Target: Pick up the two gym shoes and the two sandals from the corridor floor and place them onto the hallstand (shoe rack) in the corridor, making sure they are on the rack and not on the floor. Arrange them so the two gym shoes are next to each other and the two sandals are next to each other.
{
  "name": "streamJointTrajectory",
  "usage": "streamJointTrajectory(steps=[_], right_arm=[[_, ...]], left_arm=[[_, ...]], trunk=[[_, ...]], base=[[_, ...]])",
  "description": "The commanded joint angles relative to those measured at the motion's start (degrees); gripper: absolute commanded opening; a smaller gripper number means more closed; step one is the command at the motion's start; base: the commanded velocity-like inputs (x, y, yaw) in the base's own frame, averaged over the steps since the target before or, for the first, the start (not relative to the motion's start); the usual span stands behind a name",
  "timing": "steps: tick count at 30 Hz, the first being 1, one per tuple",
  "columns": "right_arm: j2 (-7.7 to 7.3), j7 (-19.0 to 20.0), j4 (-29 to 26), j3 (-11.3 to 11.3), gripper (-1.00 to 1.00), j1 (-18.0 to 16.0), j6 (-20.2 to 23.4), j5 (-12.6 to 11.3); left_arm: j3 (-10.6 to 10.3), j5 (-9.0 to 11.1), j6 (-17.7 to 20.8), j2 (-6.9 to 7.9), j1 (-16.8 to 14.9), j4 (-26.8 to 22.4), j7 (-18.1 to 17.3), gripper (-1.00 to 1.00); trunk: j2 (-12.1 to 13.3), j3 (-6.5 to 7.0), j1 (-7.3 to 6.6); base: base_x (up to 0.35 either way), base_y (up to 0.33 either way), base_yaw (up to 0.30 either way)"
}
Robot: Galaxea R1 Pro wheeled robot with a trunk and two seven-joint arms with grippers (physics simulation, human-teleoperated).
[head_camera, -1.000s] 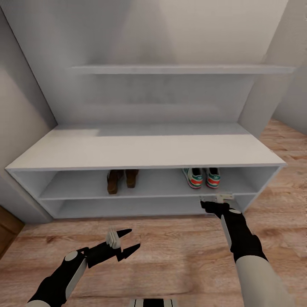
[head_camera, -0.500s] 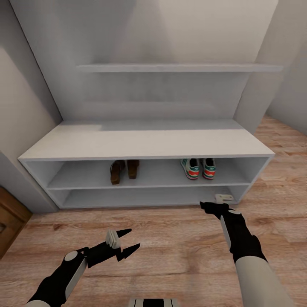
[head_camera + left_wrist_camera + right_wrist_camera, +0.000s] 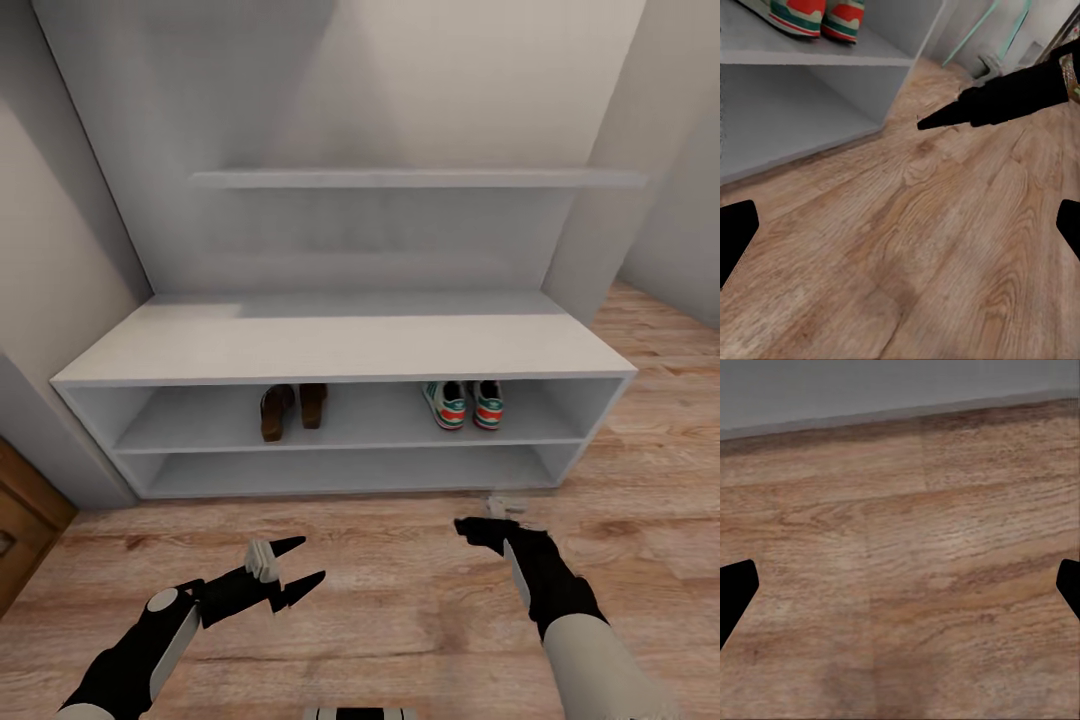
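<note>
Both tools, left [image 3: 298, 577] and right [image 3: 478, 527], gaping empty low in frame; could clip pale grey-white hallstand [image 3: 340, 352], nudging cream-white sneakers [image 3: 462, 403] apart.

The corridor floor [image 3: 400, 600] is grained light brown wood plank with a soft sheen. The hallstand [image 3: 340, 345] looks smooth, matt, pale grey-white. The sandals [image 3: 290, 408] look like dark brown leather.

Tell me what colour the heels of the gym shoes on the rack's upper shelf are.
Red-orange heels on the gym shoes, with green bands and white edging; the left wrist view shows them best.
</note>
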Motion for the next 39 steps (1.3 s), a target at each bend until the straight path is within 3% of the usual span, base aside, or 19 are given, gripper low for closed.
streamJointTrajectory(steps=[1,6,12,13,16,17,20,23,39], right_arm=[[0.1,0.51,1.35,-0.39,1.0,-0.04,0.24,0.6],[0.14,0.54,10.53,-0.34,1.0,-0.04,0.18,0.66],[0.22,0.62,20.74,-0.25,1.0,-0.04,-0.57,0.85],[0.23,0.63,26.75,-0.22,1.0,-0.04,-4.45,1.09],[0.23,0.68,31.81,-0.22,1.0,-0.04,-11.7,1.18],[0.23,0.71,34.64,-0.22,1.0,-0.04,-17.38,1.28],[0.24,0.71,35.62,-0.22,1.0,-0.04,-20.04,1.34],[0.24,0.6,36.11,-0.22,1.0,-0.04,-21.09,1.26],[0.24,0.29,36.2,-0.27,1.0,-0.04,-21.25,1.02]], left_arm=[[-0.27,0.35,-0.44,0.11,-0.03,0.07,0.05,1.0],[-0.27,0.54,-0.37,1.46,-0.01,0.16,0.02,1.0],[-0.29,0.63,-0.35,1.98,0.0,0.24,0.05,1.0],[-0.3,0.64,-0.35,2.03,0.0,0.27,0.02,1.0],[-0.24,0.7,-0.35,2.12,0.0,0.28,0.03,1.0],[-0.16,0.72,-0.35,2.38,0.0,0.28,0.02,1.0],[-0.12,0.73,-0.1,2.52,-0.01,0.28,0.01,1.0],[0.63,0.73,3.27,2.8,-0.01,0.22,0.06,1.0],[1.47,0.74,4.04,3.02,0.0,0.2,0.1,1.0]], trunk=[[0.0,0.18,-0.04],[0.06,1.29,-0.16],[0.14,2.62,-0.32],[0.16,2.84,-0.35],[0.2,3.51,-0.42],[0.21,3.73,-0.45],[0.25,4.39,-0.53],[0.29,5.06,-0.6],[6.71,7.93,-4.12]], base=[[0.0,0.0,0.0],[0.0,0.0,0.0],[0.0,0.0,0.0],[0.0,0.0,0.0],[0.0,0.0,0.0],[0.0,0.0,0.0],[0.0,0.0,0.0],[0.0,0.0,0.0],[0.0,0.0,0.0]])
